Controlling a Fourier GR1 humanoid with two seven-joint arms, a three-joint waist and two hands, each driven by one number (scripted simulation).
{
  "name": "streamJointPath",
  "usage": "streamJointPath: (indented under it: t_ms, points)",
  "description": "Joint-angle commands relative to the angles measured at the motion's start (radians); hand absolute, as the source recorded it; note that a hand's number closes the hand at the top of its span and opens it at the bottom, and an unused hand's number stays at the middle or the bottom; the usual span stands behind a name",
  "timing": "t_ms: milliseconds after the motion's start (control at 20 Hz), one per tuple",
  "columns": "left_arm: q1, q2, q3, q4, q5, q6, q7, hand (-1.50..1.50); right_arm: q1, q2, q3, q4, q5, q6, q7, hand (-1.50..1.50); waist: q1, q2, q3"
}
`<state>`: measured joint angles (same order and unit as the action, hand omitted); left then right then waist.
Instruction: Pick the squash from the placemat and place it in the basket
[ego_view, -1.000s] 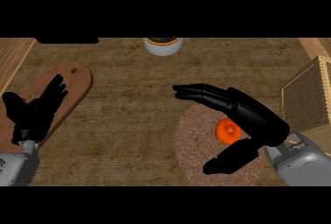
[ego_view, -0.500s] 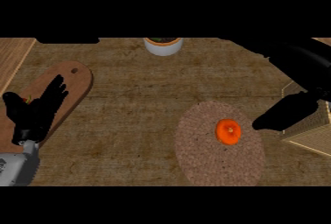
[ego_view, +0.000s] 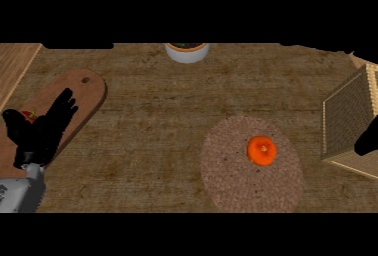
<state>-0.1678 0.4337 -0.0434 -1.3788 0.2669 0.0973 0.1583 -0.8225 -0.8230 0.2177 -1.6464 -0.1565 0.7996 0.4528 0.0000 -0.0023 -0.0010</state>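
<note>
Looks like a home kitchen to me: wood-grain counter (ego_view: 162, 100), a cutting board (ego_view: 77, 97) on the left, woven placemat (ego_view: 236, 185), wicker basket (ego_view: 347, 125), white pot (ego_view: 187, 51) at the back.

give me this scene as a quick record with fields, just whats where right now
squash: small orange squash lying on the round woven placemat, untouched
basket: square wicker basket at the right edge, apart from the placemat
left hand: black left hand open, fingers up, resting over the oval wooden cutting board
right hand: black right hand, only a dark part at the right edge by the basket, fingers hidden
other: white pot at the counter's far edge
</note>
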Motion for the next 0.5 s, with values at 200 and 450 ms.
streamJointPath:
  t_ms: [200,450]
  points:
    - [-0.014,-0.012,0.022,-0.001,-0.014,-0.010,0.027,0.00,0.223,-0.056,-0.199,0.007,-0.027,0.098,-0.207,-1.50,-0.008,0.001,0.002]
    - [-0.033,-0.044,0.029,0.013,-0.039,0.006,0.025,0.00,0.357,0.011,-0.278,-0.040,0.047,0.054,-0.322,-1.50,-0.005,0.001,0.002]
